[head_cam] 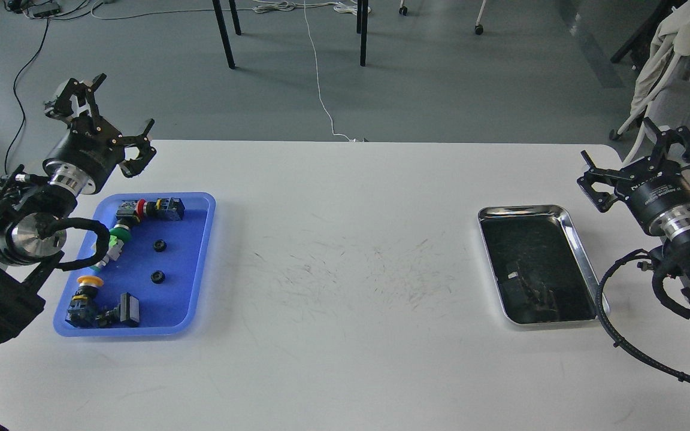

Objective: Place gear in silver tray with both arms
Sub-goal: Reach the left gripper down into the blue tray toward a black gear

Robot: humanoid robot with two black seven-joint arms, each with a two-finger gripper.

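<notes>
**benchrat:** Starting nearest the camera: the white table [345, 335] is bare up front apart from scuff marks mid-way across. Then the blue tray [198, 263] on the left, with push-button switch parts around its edge and two small black gears, one gear [157, 276] closer to us and the other gear [159, 245] just behind it, apart from each other and from the switches. That's what has to move.

**torque_tom:** And the silver tray [578, 251] is way over on the right, well apart from the blue one. Looks empty to me, just dark reflections in the bottom.

**benchrat:** Yep. Nothing picked yet, I'd say. The left gripper [114, 117] hangs above the far-left corner of the table, fingers spread wide, holding nothing. The right gripper [638, 152] is beyond the silver tray's far right corner, also spread wide and empty.

**torque_tom:** So what bites us?

**benchrat:** My guess: the gears are tiny and flat, so the fingertips could skate off one or push it into the green switch [120, 233] next door. Coming down too hard might shove the light plastic tray itself.

**torque_tom:** Plus the long carry. If it takes a handover in the middle, a small part between two grippers is an easy drop, and it'd roll off across the table.

**benchrat:** And that shiny rim could bounce a gear out if released high.
</notes>
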